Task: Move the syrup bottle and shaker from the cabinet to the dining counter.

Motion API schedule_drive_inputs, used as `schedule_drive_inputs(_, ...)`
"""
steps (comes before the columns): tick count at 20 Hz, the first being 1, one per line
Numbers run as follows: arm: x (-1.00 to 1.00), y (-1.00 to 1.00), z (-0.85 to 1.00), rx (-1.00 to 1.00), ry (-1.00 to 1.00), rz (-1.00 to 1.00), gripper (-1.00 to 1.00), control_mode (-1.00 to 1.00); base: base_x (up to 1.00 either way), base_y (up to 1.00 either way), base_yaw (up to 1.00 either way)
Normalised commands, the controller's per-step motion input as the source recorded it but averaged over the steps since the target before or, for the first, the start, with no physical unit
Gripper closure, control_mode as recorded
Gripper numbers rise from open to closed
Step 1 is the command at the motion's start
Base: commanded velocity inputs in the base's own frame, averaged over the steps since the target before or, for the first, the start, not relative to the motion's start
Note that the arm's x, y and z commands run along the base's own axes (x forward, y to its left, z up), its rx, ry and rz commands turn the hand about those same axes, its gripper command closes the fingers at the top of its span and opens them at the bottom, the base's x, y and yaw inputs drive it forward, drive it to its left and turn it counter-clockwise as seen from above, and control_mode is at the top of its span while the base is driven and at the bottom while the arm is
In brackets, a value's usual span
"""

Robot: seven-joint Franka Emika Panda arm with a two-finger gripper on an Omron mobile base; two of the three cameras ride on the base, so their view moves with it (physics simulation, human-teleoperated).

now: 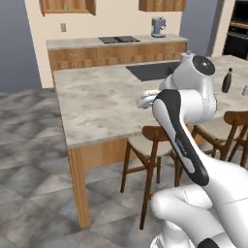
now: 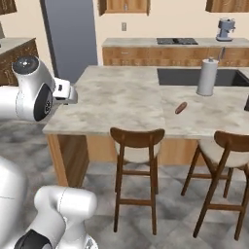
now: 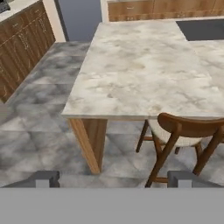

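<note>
The dark brown syrup bottle (image 1: 226,80) stands upright on the dining counter (image 1: 97,104), far to the right behind my arm. A small pale grey thing (image 1: 245,90), cut off by the frame edge, sits just right of the bottle; I cannot tell whether it is the shaker. My gripper (image 3: 116,178) hangs in the air off the counter's near left corner (image 3: 70,114), well apart from the bottle. Its two fingertips (image 3: 47,178) stand wide apart with nothing between them. The white hand (image 2: 65,92) points over the marble top (image 2: 126,97).
Wooden stools (image 2: 137,146) (image 2: 228,146) line the counter's near side. A paper-towel roll (image 2: 207,77) stands by the inset sink (image 2: 194,76), and a small reddish-brown item (image 2: 181,107) lies in front of it. Wall-hung wooden cabinets (image 1: 68,6) are cropped at the top. Low cabinets (image 3: 22,43) flank the left.
</note>
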Motion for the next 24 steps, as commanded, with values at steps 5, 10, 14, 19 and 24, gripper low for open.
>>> schedule_drive_inputs(5,0.00,0.00,0.00,0.00,0.00,0.00,-1.00,1.00,0.15,1.00,0.00)
schedule_drive_inputs(10,0.00,0.00,0.00,0.00,0.00,0.00,-1.00,1.00,0.48,1.00,0.00)
schedule_drive_inputs(14,0.00,0.00,0.00,0.00,0.00,0.00,-1.00,1.00,0.64,1.00,0.00)
schedule_drive_inputs(19,0.00,0.00,0.00,0.00,0.00,0.00,-1.00,1.00,0.92,1.00,0.00)
schedule_drive_inputs(24,0.00,0.00,0.00,0.00,0.00,0.00,-1.00,1.00,1.00,1.00,0.00)
